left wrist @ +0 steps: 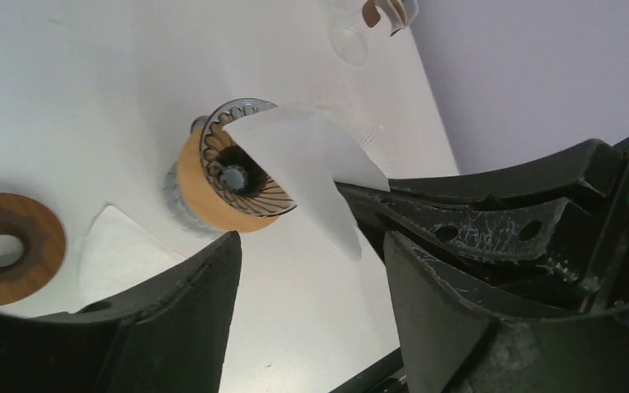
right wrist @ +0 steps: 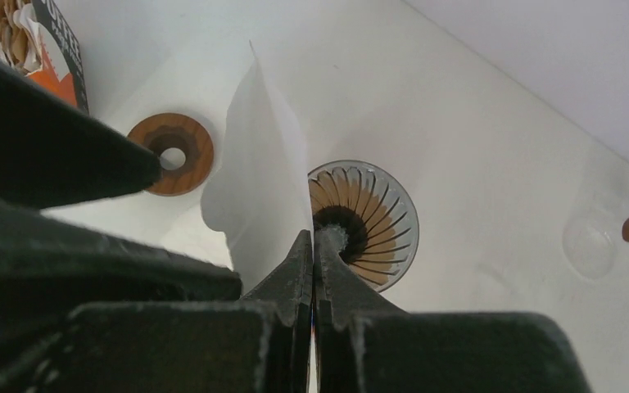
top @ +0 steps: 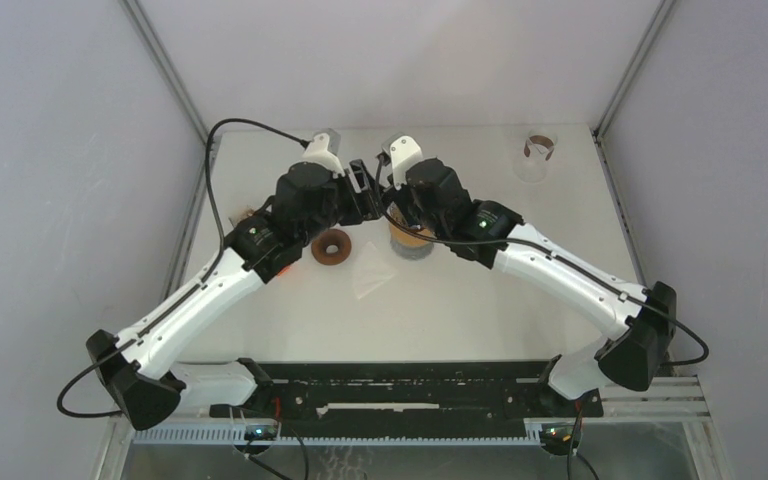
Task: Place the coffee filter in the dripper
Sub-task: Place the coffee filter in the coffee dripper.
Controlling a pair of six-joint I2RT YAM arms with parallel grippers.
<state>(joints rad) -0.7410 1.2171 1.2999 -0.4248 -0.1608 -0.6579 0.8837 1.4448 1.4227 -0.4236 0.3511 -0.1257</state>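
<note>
Pinching the coffee filter [right wrist: 258,180] above the dripper [right wrist: 377,221]: right claw [right wrist: 313,237] (left claw [left wrist: 311,246] wide, empty)

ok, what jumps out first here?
Over the middle of the table, the right jaws pinch a white coffee filter just over the ribbed glass dripper. The left jaws stand open beside it. A wooden ring lies on the table left of the dripper.

We see the filter [right wrist: 258,188] up above the dripper [right wrist: 377,221].
A ring [top: 332,247] lies left of the dripper, a paper [top: 372,275] before it, a glass [top: 537,155] far back right.
</note>
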